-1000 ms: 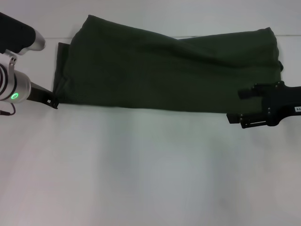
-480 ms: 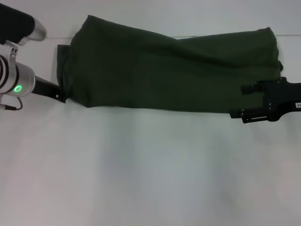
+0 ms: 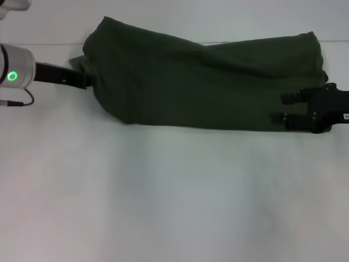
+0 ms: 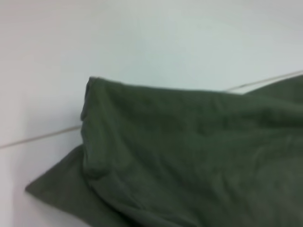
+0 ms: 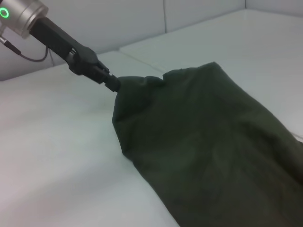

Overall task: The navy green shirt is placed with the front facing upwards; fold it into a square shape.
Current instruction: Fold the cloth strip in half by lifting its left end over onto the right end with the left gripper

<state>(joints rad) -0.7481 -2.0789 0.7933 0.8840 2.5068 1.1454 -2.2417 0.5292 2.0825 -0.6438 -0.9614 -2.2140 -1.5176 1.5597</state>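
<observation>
The navy green shirt (image 3: pixel 207 82) lies as a long dark olive band across the far part of the white table, plain side up, with no lettering showing. My left gripper (image 3: pixel 87 82) is shut on the band's left end and holds it bunched and lifted off the table. The right wrist view shows that gripper (image 5: pixel 111 81) pinching the cloth (image 5: pixel 199 137). The left wrist view shows the gathered left end (image 4: pixel 189 161). My right gripper (image 3: pixel 284 107) is over the band's right end near its front edge, its jaws apart with nothing between them.
The white table (image 3: pixel 174 196) stretches bare in front of the shirt. A seam in the table top (image 3: pixel 49 43) runs behind the shirt. A cable (image 3: pixel 16 102) hangs by my left wrist.
My left gripper has lifted the shirt's left end and drawn it right and away from me, bunching the corner. My right gripper has slid slightly right and further onto the shirt.
</observation>
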